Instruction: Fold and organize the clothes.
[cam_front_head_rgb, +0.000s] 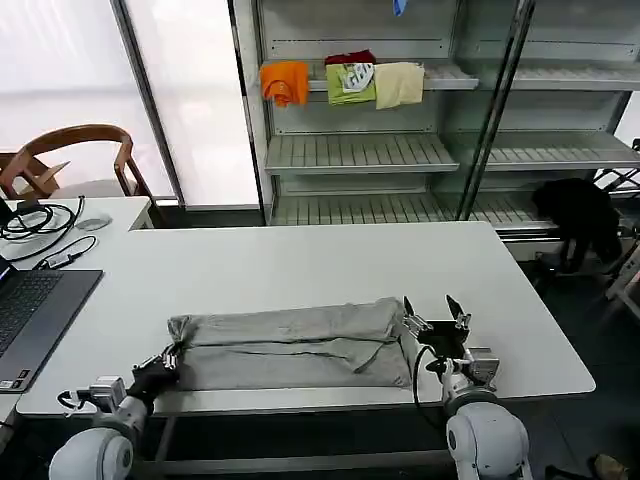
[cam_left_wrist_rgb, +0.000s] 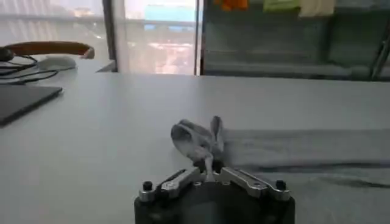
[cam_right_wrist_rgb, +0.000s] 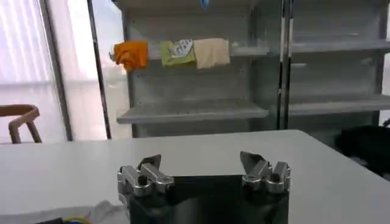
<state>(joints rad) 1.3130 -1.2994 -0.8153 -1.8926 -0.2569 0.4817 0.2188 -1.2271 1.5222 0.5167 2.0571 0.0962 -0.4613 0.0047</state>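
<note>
A light grey garment (cam_front_head_rgb: 290, 345) lies folded into a long band across the near part of the white table (cam_front_head_rgb: 300, 265). My left gripper (cam_front_head_rgb: 168, 360) is at the band's left end, shut on a bunched corner of the garment (cam_left_wrist_rgb: 198, 141), which stands up from between its fingers. My right gripper (cam_front_head_rgb: 433, 312) hovers just off the band's right end, open with nothing between its fingers (cam_right_wrist_rgb: 150, 163). A strip of grey cloth (cam_right_wrist_rgb: 100, 213) shows beside it.
A laptop (cam_front_head_rgb: 35, 310), cables and a mouse (cam_front_head_rgb: 92, 222) sit at the table's left. A wooden chair (cam_front_head_rgb: 70, 150) stands behind. Shelves at the back hold orange (cam_front_head_rgb: 285, 82), green (cam_front_head_rgb: 350, 84) and cream (cam_front_head_rgb: 399, 84) folded garments. A black bundle (cam_front_head_rgb: 580, 215) lies at the right.
</note>
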